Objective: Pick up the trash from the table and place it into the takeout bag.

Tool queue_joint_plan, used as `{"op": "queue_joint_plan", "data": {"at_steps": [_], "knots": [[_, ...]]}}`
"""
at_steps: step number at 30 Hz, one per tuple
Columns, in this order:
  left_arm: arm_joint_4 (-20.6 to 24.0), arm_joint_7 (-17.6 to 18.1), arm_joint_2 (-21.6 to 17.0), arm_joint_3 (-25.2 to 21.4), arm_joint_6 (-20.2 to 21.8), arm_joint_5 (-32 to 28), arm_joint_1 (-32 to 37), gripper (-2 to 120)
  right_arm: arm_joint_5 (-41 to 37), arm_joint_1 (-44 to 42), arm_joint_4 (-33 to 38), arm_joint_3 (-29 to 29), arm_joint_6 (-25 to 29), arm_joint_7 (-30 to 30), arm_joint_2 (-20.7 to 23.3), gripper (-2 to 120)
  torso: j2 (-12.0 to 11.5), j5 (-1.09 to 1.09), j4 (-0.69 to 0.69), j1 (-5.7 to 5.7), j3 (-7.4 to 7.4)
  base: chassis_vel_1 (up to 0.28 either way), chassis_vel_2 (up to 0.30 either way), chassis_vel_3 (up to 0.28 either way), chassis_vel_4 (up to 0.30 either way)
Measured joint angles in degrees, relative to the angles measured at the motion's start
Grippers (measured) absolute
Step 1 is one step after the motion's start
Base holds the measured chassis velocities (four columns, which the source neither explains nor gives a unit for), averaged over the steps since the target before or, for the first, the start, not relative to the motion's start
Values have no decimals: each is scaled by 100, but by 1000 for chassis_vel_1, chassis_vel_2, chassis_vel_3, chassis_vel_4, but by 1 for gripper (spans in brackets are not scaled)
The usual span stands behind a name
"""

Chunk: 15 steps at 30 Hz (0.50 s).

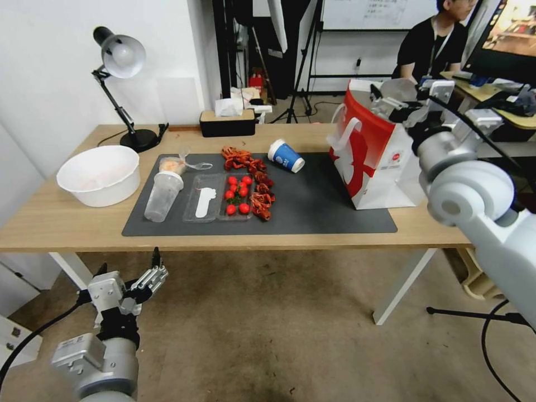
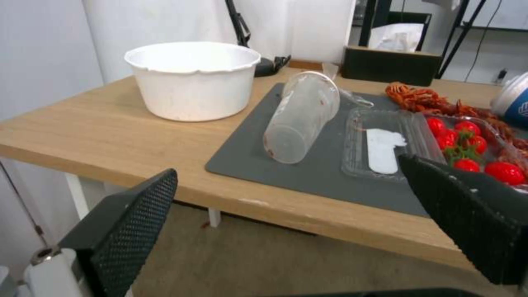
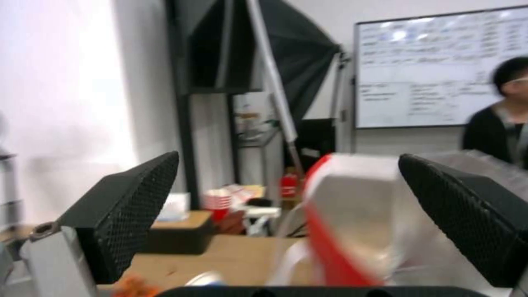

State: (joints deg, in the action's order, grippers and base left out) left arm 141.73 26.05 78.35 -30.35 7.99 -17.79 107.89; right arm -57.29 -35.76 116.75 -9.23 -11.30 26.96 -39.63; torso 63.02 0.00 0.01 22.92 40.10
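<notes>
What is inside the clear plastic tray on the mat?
In the clear plastic tray, a white utensil lies in one compartment and cherry tomatoes in the other. Anything beneath the tomatoes is covered.

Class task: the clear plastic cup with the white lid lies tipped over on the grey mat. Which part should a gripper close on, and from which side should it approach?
Probably the mid-body of the clear plastic cup, from above, fingers spanning its width. It lies on its side on the dark grey mat, lid toward the far edge, so the round wall faces up; the clear tray sits close beside it.

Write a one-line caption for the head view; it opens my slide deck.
Left claw waits open below the table edge while the right claw hovers open over the takeout bag.
</notes>
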Motion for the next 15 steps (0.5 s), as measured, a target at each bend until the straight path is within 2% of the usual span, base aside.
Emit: {"op": "queue_joint_plan", "data": {"at_steps": [6,10,15], "knots": [[4,-2,11,4,-20,4,6,100,108,-1081,548,-162,415,-647,36,100,0,0,-1,0,0,0,0,0,0],[4,-2,60,-5,-58,29,36,100,-113,-1506,790,-157,452,-507,-35,100,0,-1,2,0,0,0,0,0,0],[3,-11,67,-9,-78,35,35,100,-658,-2608,1347,-416,807,-190,-370,100,0,0,0,0,-1,0,0,0,0]]}}
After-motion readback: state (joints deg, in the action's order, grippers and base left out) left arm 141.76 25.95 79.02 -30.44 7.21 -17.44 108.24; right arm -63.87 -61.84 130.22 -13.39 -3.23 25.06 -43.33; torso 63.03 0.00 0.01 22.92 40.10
